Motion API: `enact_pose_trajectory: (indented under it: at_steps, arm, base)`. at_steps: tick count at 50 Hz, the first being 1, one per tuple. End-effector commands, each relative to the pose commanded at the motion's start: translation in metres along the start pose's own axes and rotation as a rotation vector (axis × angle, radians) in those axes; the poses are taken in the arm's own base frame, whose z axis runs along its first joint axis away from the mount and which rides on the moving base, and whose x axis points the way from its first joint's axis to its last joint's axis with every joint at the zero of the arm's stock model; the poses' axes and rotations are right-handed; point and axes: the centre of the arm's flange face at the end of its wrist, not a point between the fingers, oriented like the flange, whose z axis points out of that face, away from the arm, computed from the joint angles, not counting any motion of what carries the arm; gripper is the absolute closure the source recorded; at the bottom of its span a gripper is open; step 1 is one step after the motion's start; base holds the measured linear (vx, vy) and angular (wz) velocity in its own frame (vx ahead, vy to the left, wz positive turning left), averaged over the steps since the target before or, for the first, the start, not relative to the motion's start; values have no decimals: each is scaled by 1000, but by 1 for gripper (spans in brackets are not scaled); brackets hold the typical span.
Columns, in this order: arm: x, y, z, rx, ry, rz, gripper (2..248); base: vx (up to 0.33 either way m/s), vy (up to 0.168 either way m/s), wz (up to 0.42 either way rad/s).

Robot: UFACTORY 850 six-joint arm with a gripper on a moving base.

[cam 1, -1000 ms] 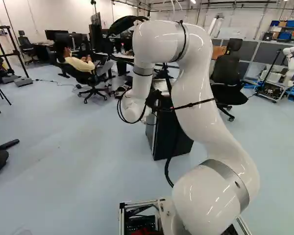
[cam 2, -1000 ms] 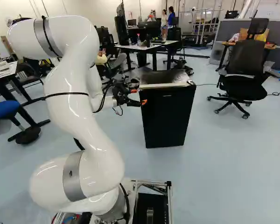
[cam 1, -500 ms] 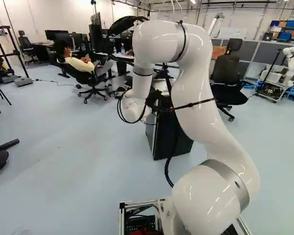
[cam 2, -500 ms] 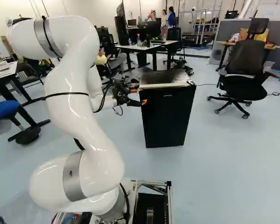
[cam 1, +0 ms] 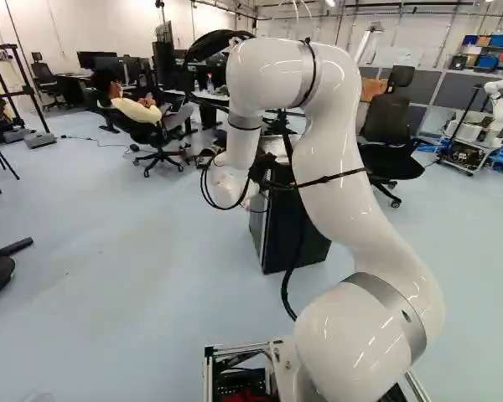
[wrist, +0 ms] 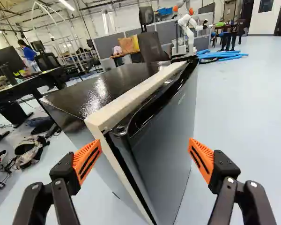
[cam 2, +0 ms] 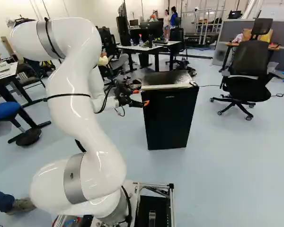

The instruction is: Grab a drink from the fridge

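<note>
Pale blue floor runs through the room; on it stands a black mini fridge, right of the white arm in the right base view, a black office chair farther right; the gripper hangs by the fridge's upper front, its two orange-padded fingers wide apart, a top corner showing between them in the wrist view.

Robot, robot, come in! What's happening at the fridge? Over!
Gripper open, no drink held. Fridge ahead, not gripped. Nothing seen blocking the way to it. Over.
</note>
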Motion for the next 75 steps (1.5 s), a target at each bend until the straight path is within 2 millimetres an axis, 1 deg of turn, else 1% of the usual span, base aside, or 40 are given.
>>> enact_pose_trajectory:
  at_steps: [17,30,40,51,75]
  arm:
    - [2,0,12,-18,7,12,3]
    - [5,4,22,-39,12,18,3]
    - [7,12,23,-58,11,17,3]
    - [9,25,17,-75,5,6,3]
    - [14,64,-13,-96,-17,-42,3]
  base:
    - [0,0,0]
    - [0,0,0]
    - [0,0,0]
    - [0,0,0]
    - [0,0,0]
